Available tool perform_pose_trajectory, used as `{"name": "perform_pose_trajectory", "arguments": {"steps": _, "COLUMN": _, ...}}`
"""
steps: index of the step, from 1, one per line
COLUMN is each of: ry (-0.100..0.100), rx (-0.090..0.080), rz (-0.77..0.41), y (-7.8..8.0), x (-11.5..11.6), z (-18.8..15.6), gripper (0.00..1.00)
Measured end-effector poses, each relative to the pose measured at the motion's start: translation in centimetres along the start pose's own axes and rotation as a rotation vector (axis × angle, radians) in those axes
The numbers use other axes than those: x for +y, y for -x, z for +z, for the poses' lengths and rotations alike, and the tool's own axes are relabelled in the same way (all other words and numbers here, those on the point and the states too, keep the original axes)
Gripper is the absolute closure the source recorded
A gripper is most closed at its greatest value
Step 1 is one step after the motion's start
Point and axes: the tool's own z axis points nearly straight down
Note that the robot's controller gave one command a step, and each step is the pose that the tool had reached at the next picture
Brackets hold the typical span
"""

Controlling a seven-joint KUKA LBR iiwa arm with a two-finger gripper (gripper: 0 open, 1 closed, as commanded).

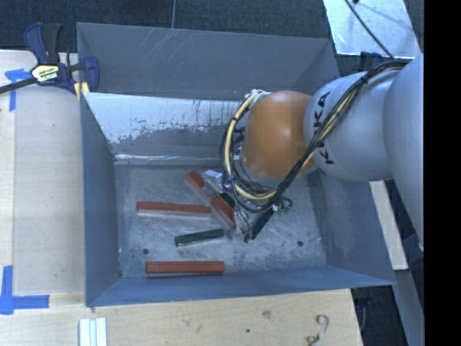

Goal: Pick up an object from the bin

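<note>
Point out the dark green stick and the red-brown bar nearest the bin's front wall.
dark green stick (200, 236): camera view, middle of its length.
front red-brown bar (185, 267): camera view, centre of its top face.

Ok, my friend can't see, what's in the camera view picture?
A robot gripper hangs low in a grey metal bin, right beside a tilted red-brown stick. A dark green stick, a middle red-brown stick and a front red-brown stick lie flat nearby.

Just black KUKA lettering (323, 132) running down the silver arm (364, 132) over the bin (97, 193)'s right edge, partly crossed by cables (342, 99) tbh.
</note>
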Motion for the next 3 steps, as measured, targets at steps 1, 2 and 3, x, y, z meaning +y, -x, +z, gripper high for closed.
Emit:
{"name": "perform_pose_trajectory", "arguments": {"steps": 1, "ry": 0.003, "rx": -0.001, "rz": -0.025, "y": 5.1, "x": 6.3, "z": -0.1, "gripper": 0.0}}
{"name": "perform_pose_trajectory", "arguments": {"steps": 2, "ry": 0.001, "rx": -0.002, "rz": -0.02, "y": 5.0, "x": 5.9, "z": -0.2, "gripper": 1.0}}
{"name": "perform_pose_trajectory", "arguments": {"steps": 3, "ry": -0.001, "rx": -0.004, "rz": -0.018, "y": 5.3, "x": 5.9, "z": -11.8, "gripper": 1.0}}
